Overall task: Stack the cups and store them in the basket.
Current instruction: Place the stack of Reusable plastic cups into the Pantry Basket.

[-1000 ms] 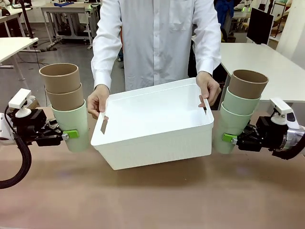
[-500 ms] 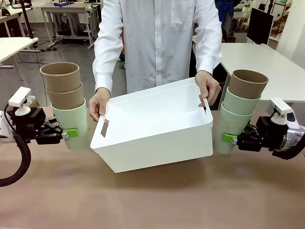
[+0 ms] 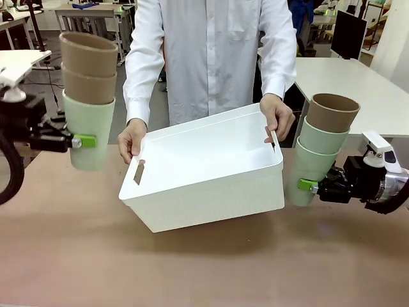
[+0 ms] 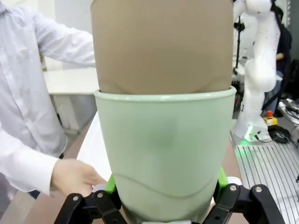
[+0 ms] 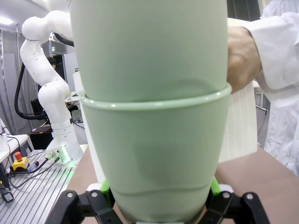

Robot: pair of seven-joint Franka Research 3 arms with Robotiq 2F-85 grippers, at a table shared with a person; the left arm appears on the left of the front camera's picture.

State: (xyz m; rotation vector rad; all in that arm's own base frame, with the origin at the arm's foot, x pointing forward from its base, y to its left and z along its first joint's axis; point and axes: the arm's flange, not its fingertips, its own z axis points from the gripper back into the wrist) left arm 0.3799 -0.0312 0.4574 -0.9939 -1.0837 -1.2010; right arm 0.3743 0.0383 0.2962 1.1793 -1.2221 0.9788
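Now that the left gripper (image 3: 77, 141) has gone up, its stack of three cups (image 3: 89, 89) hangs well above the table (image 3: 204, 268) instead of low beside the basket like a second ago. The jaws are clamped on the bottom mint green cup (image 4: 168, 149), green pads (image 4: 110, 183) pressed on either side. Two tan-brown cups (image 3: 87, 57) are nested in it, and the stack leans a little now.

In the middle, a person holds the white basket (image 3: 211, 192) tilted, open side toward the robot, with one hand (image 3: 131, 139) at each short side by the handle slots. It's slid a touch toward picture left, and its near left corner sits lower than before.

Over on the right nothing has moved. The right gripper (image 3: 311, 185) is closed round the lower mint cup (image 5: 154, 158) of its own stack (image 3: 321, 144), with a second mint one (image 5: 149, 46) inside that and a tan-brown cup (image 3: 332, 112) on top. That stack is right by the basket's end; can't tell if it's touching.
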